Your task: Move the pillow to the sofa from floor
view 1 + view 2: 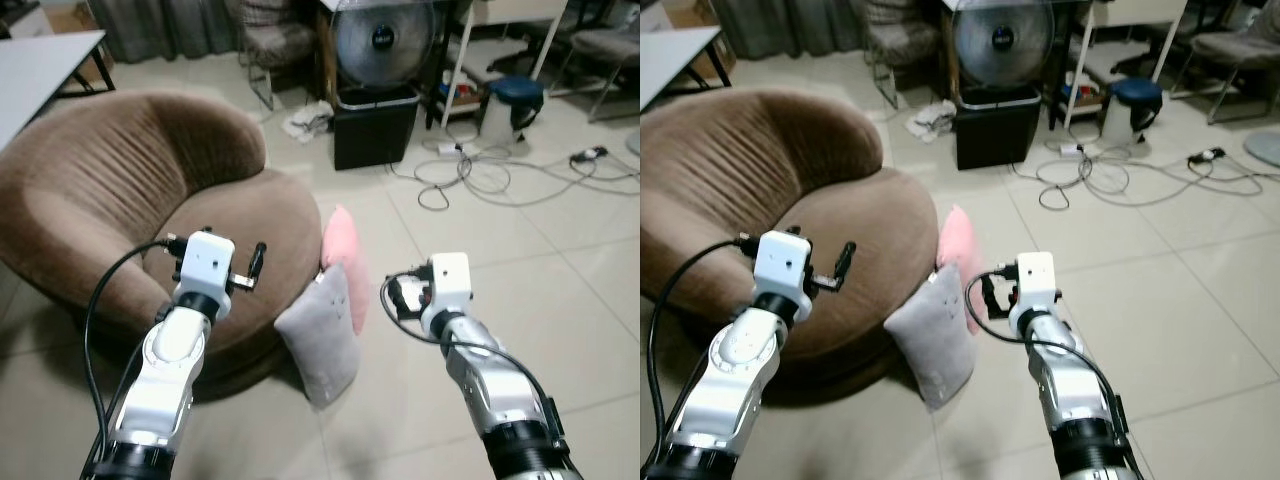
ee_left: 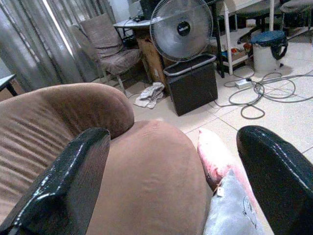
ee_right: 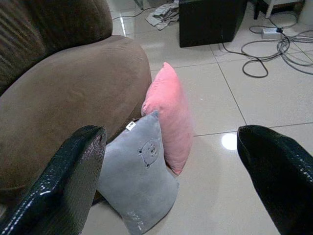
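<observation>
Even indoor light, sharp views, glare spot on floor tiles [image 3: 229, 141].

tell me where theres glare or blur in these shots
Right wrist view: a bright glare spot on the floor tile beside the pink pillow, while the grey pillow is sharp; the right hand's near fingers look soft. Left wrist view: washed-out light at the curtains. Left eye view: slightly hazy overall, soft sheen on the tiles.

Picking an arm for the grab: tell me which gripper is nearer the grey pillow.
Right. The right gripper hovers just beside the grey pillow, on the floor side. The left gripper is over the sofa seat, farther off.
</observation>
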Available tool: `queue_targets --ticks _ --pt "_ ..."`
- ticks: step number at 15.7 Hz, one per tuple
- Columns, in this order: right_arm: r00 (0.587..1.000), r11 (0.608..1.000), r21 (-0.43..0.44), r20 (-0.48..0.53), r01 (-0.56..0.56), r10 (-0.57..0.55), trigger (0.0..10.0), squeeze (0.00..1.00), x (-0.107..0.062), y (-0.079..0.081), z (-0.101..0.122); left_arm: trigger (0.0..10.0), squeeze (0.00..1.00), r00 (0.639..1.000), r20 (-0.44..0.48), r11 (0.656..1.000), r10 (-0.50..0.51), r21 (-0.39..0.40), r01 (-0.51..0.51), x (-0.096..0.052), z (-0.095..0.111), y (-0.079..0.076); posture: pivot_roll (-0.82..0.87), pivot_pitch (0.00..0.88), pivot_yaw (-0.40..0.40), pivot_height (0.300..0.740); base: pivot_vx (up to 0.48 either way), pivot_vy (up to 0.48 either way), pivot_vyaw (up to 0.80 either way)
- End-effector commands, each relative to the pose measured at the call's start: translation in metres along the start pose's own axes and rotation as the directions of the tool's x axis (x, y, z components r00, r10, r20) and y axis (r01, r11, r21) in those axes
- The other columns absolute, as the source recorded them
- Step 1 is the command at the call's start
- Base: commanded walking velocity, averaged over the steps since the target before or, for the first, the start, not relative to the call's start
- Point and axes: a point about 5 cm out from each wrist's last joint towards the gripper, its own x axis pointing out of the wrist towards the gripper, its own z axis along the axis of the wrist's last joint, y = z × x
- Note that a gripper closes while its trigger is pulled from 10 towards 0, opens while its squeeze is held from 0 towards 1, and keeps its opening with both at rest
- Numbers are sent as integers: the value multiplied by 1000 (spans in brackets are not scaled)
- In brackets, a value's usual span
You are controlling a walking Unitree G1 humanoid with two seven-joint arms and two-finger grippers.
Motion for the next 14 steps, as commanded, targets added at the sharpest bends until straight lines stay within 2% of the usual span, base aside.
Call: queue_targets --ticks 1,5,6,12,14 --pt "1000 1000 7 6 3 -3 10000 0 -1 0 1 10000 0 1000 1 1000 11 4 -11 -1 0 3 61 0 46 740 0 0 -600" --pt "1000 1000 3 5 3 -3 10000 0 -2 0 1 10000 0 1000 2 1000 8 0 -8 -2 -1 3 54 0 54 740 0 0 -587" --pt "1000 1000 1 8 5 -5 10000 0 -2 0 0 10000 0 1000 0 1000 3 1 -3 -2 -1 3 51 0 61 740 0 0 0" --pt "1000 1000 -3 -3 4 -4 10000 0 -4 0 -3 10000 0 1000 7 1000 -5 2 5 -1 0 2 60 0 55 740 251 0 0" --pt "1000 1000 -5 0 10 -10 10000 0 -5 -2 -2 10000 0 1000 8 1000 -5 -5 5 -2 -1 1 51 0 55 740 291 0 -759"
